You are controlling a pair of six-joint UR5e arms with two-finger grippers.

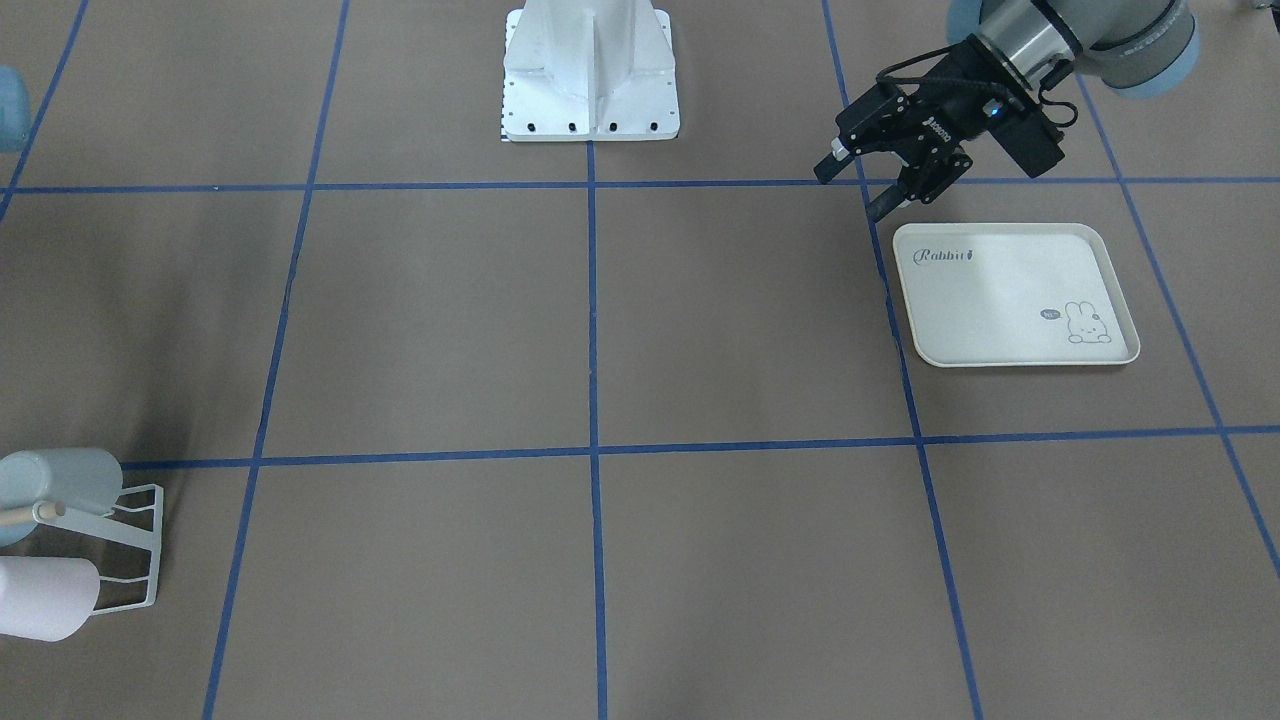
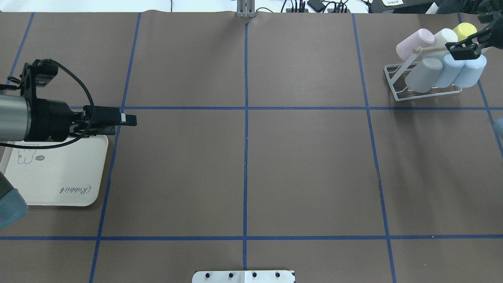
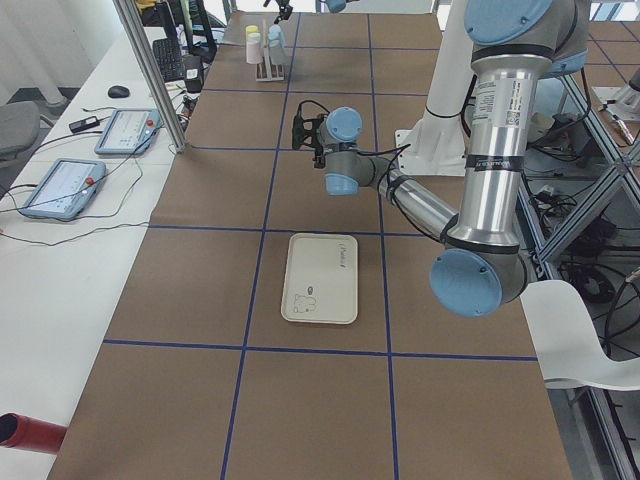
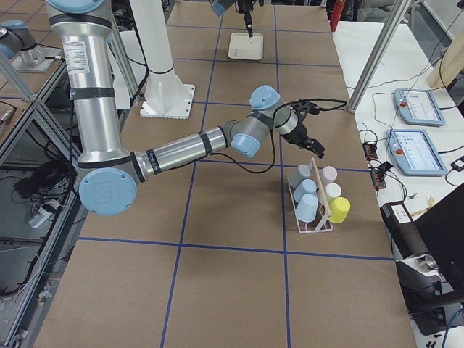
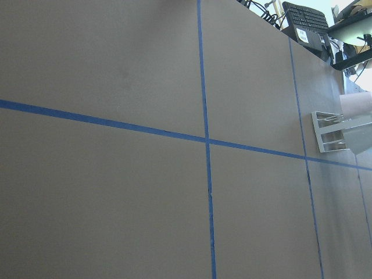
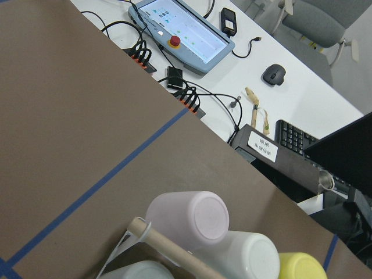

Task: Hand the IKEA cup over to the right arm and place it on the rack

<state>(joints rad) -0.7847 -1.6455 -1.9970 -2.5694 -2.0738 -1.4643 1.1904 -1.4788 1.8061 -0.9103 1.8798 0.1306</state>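
The white wire rack [image 2: 396,80] with a wooden peg [image 2: 429,49] stands at the far right. It holds several cups lying on it: pink [image 2: 414,42], white, yellow, grey [image 2: 423,74] and two light blue ones. I cannot tell which of them is the task's cup. My right gripper [image 2: 463,49] hovers just above the blue cups, fingers apart and empty. My left gripper [image 1: 856,188] is open and empty, above the table by the tray's corner. The rack also shows in the front view [image 1: 138,530] and in the right wrist view [image 6: 168,244].
A cream rabbit-print tray [image 2: 59,177] lies bare at the near left, under my left arm. The white robot base [image 1: 590,75] stands at the table's middle edge. Blue tape lines cross the brown table. Tablets and cables lie beyond the far edge.
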